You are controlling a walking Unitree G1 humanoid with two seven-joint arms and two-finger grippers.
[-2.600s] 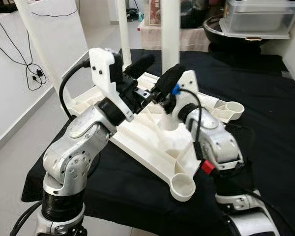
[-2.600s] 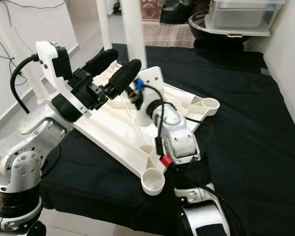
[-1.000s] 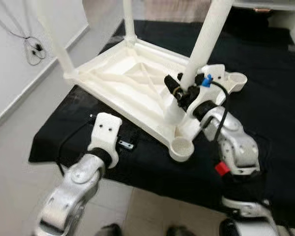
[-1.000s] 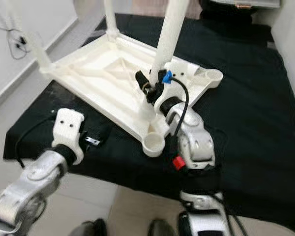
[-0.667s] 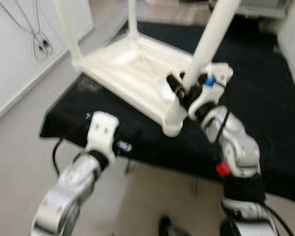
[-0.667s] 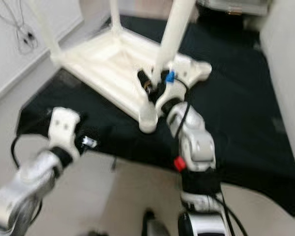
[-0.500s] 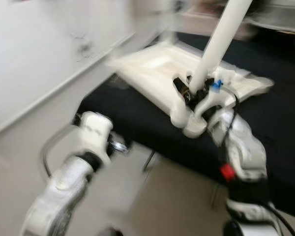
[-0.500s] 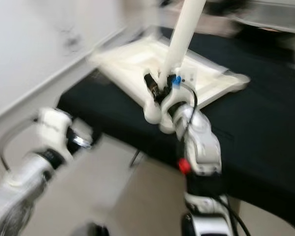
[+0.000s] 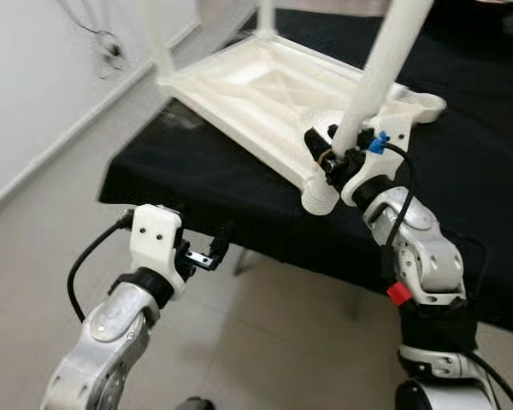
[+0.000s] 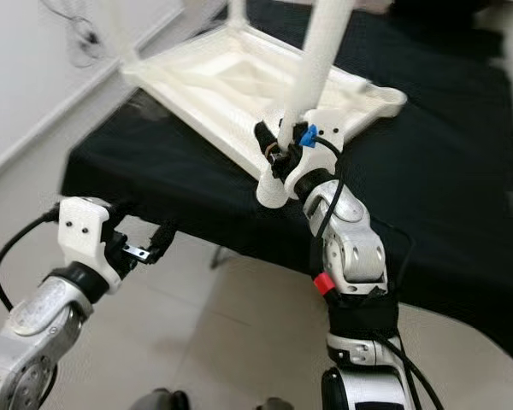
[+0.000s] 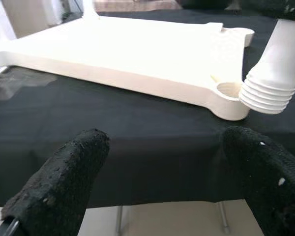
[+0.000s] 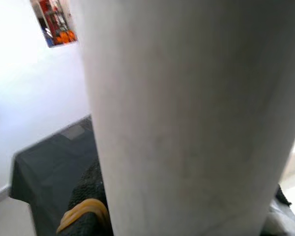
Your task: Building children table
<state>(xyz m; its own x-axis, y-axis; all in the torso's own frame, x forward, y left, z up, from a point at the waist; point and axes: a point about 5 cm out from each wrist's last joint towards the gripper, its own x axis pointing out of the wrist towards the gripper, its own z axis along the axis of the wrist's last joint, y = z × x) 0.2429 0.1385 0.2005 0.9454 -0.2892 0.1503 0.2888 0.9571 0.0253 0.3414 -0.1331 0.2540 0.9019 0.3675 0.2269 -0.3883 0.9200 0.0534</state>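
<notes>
The black-draped desk now sits farther up and away in the head views than a moment ago — the robot's viewpoint has swung back and down, so floor shows under its arms. The upturned white tabletop lies on that cloth with legs already standing at its far corners and a near corner socket empty at the desk's edge.

The left gripper, which was up beside the tabletop, has come down and back to in front of the desk edge, its fingers spread wide and holding nothing.

The right gripper remains clamped on the lower end of a white table leg, fingers closed around it, the leg's ribbed foot hovering just beside the empty socket rather than seated in it. Judging from this, the leg is being carried to that corner — the insertion is not yet done.
</notes>
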